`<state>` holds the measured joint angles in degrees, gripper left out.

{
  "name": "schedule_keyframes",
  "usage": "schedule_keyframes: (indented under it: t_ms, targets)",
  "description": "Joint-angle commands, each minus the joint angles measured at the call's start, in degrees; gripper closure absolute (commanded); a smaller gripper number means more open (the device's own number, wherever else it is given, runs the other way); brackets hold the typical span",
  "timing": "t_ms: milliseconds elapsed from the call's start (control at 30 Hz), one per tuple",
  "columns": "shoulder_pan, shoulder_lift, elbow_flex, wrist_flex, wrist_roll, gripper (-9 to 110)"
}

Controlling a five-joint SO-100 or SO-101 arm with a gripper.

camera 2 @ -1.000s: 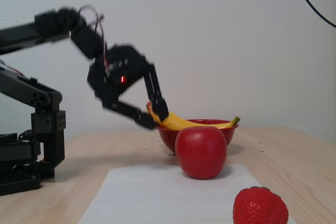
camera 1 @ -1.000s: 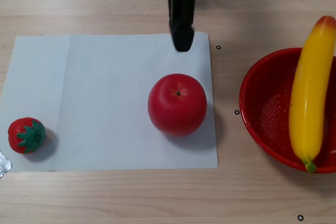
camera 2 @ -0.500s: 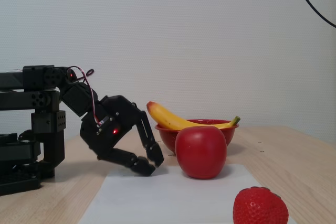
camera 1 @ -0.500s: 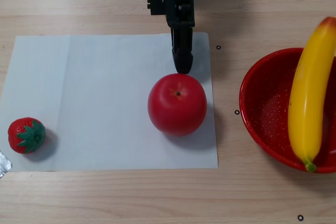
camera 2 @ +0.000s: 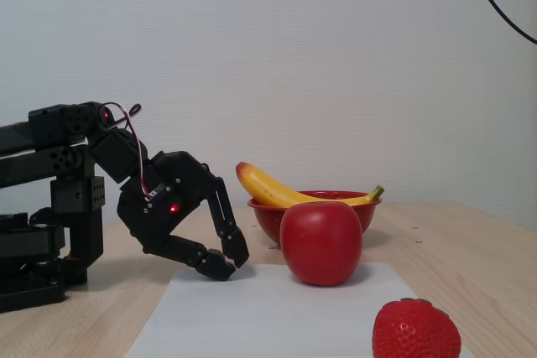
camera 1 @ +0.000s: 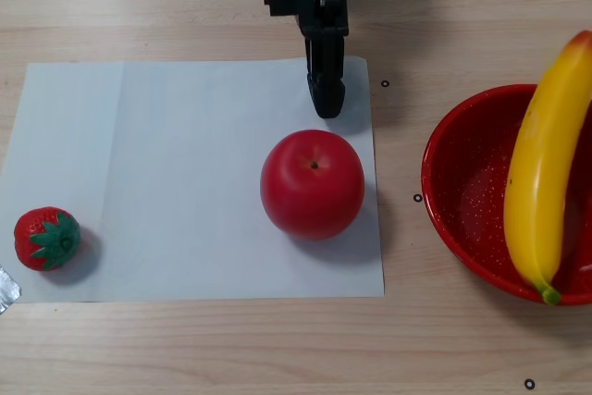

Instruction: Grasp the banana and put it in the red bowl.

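Note:
The yellow banana (camera 1: 543, 178) lies across the red bowl (camera 1: 462, 201) at the right of the other view, its orange end past the far rim and its green stem on the near rim. In the fixed view the banana (camera 2: 277, 191) rests on the rim of the bowl (camera 2: 266, 215), behind the apple. My black gripper (camera 1: 326, 104) is shut and empty, its tips low over the top edge of the white paper, just above the apple. In the fixed view the gripper (camera 2: 231, 264) hangs left of the apple, close to the paper.
A red apple (camera 1: 312, 183) stands on the white paper sheet (camera 1: 166, 182); it also shows in the fixed view (camera 2: 321, 242). A toy strawberry (camera 1: 46, 239) sits at the paper's lower left corner. A bit of foil (camera 1: 6, 288) lies at the left edge.

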<state>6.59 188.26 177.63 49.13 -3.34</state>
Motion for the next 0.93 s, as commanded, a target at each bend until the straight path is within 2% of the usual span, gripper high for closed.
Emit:
schedule_keyframes:
  t_ms: [0,900]
  targets:
    - [0.0,-0.5,0.3,1.5,0.5,101]
    - [0.6,-0.5,0.3,1.8,1.0,101]
